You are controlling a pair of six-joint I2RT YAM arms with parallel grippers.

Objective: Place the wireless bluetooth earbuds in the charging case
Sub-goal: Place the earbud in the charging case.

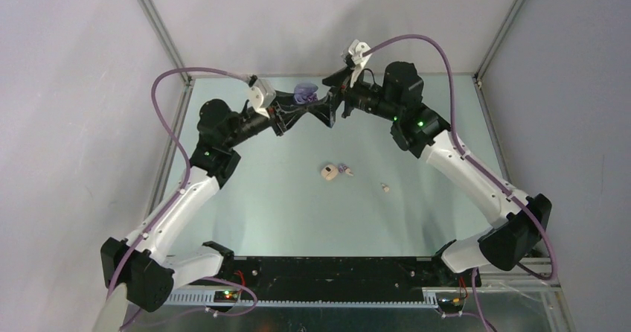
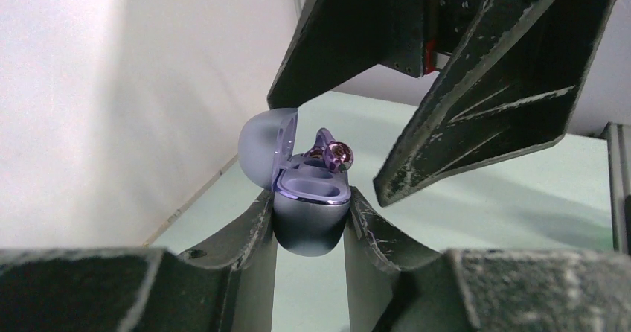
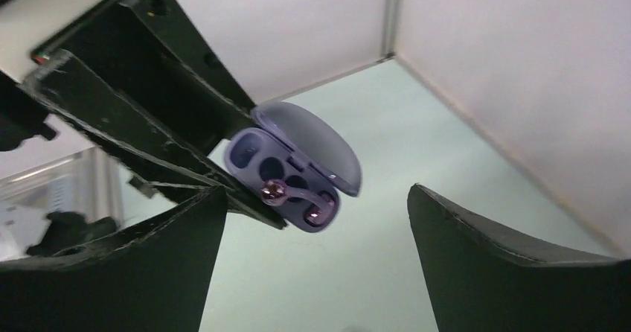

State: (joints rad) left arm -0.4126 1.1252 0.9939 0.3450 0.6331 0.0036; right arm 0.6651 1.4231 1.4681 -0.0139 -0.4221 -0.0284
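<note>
Over the green surface (image 1: pixel 260 213), my left fingers (image 2: pixel 249 231) clench the open charging case (image 2: pixel 309 231).
Right fingers (image 3: pixel 491 265) hang released just beside it; one purple earbud (image 2: pixel 335 155) sits inside, a second purple earbud (image 1: pixel 344 170) and a white earbud (image 1: pixel 385 188) lie loose nearer the bases.

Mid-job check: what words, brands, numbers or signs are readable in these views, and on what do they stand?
No text can be read in any view.
On the charging case: plain lavender shell and lid, no print showing.
On the earbud at the case: shiny face, no legible mark.
On the round white piece and the loose white bud: too small to tell.
</note>
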